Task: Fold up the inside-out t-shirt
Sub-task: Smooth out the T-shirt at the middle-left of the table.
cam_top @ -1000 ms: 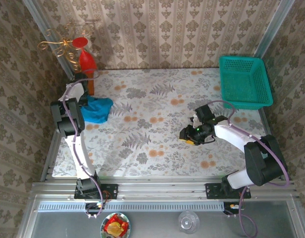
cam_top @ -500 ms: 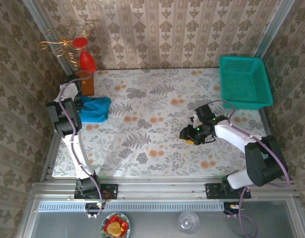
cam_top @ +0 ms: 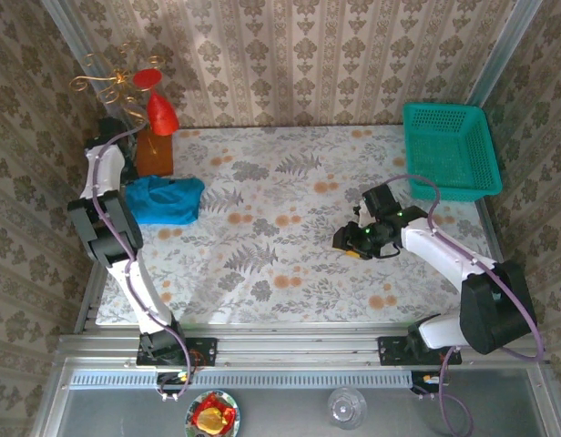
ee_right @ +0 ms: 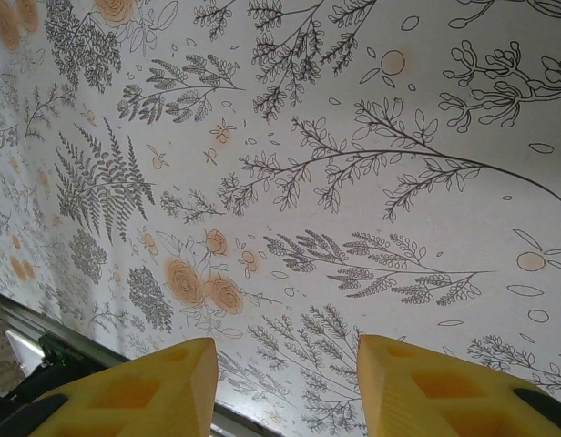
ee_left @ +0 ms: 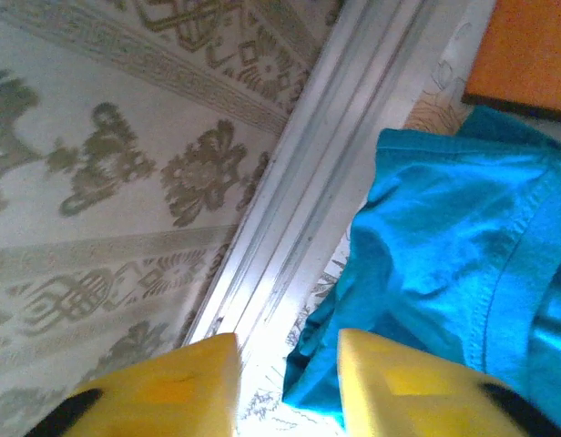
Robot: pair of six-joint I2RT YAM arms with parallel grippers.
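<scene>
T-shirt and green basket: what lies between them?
Nothing: the top view shows just bare flowered tabletop between the teal t-shirt and the basket.

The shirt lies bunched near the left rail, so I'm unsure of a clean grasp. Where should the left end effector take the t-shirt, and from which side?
Probably the stitched hem of the t-shirt, pinched from above on its table-centre side. The cloth lies crumpled, with the rail on its left and the orange block behind, so that side is freest.
</scene>
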